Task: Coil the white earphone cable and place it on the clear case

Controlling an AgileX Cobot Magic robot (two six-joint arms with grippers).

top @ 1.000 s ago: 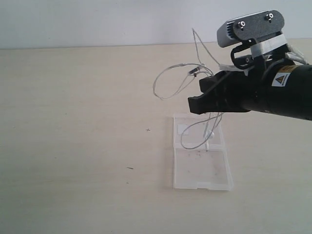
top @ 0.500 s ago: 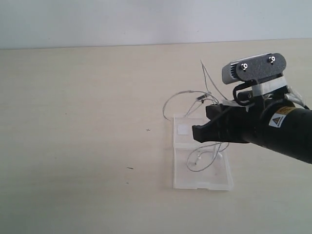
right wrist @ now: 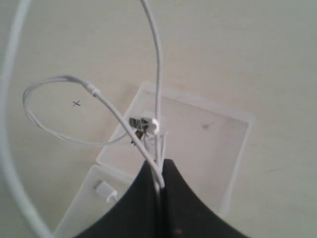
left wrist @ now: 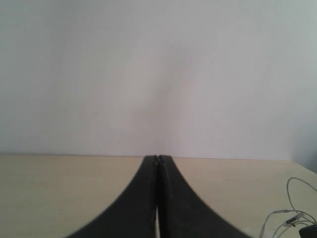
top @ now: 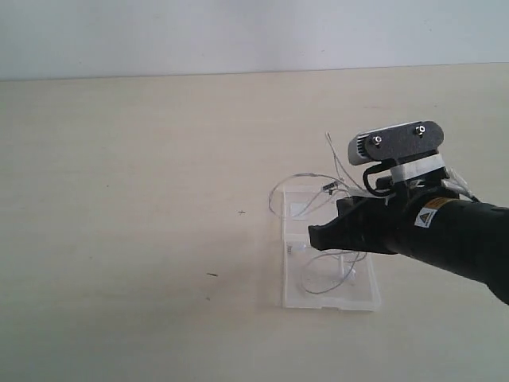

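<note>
Lowered since earlier frame: right gripper (top: pixel 316 237), fingers clamped on white earphone cable (right wrist: pixel 159 64); loops draped over clear case (top: pixel 331 302), table (top: pixel 119 199) right half. Left gripper (left wrist: pixel 157 159): fingers together.

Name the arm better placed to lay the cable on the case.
Right. The right tool, shut on the cable, hangs over the case. The left tool is shut, empty, away from both.

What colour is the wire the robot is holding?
White; the earphone cable shows best in the right wrist view.
</note>
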